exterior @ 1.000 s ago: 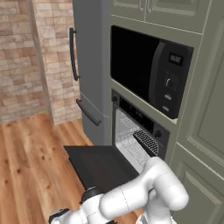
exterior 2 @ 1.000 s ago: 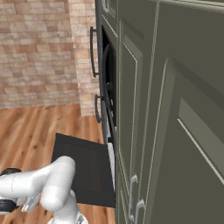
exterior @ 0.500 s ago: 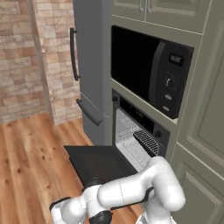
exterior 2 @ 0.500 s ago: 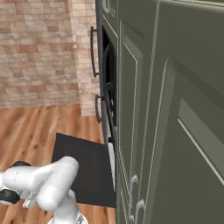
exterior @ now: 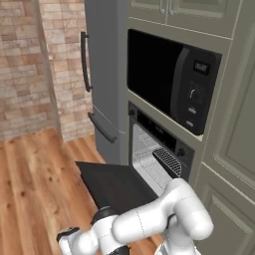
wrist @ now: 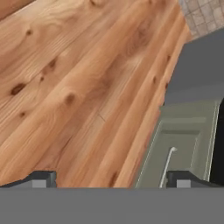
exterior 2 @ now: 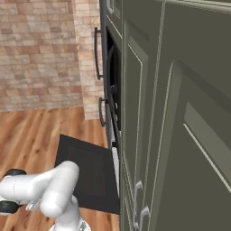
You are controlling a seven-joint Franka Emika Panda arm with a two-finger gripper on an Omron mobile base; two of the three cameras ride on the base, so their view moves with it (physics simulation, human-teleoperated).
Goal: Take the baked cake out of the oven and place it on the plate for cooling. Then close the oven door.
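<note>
The oven (exterior: pixel 152 158) stands open below the microwave, its pale interior and wire rack showing. The oven door (exterior: pixel 115 185) lies dropped nearly flat, also seen from the other side as the oven door (exterior 2: pixel 85 172). My arm (exterior: pixel 149 220) bends low to the left of the door, and the hand hangs over the wooden floor. My gripper (wrist: pixel 113 179) is open, its fingertips (wrist: pixel 42 178) far apart with nothing between them, and it looks at floorboards. The cake and the plate are out of view.
A black microwave (exterior: pixel 172 84) sits above the oven. A grey fridge (exterior: pixel 103 74) with a long handle stands to its left, and a brick wall (exterior: pixel 30 69) lies beyond. Green cabinets (exterior 2: pixel 180 135) fill the right side. A low cabinet drawer (wrist: pixel 175 148) faces the hand.
The hand has drifted slightly left and up beside the open door. The gripper stays open, and the oven door has tilted up slightly.
</note>
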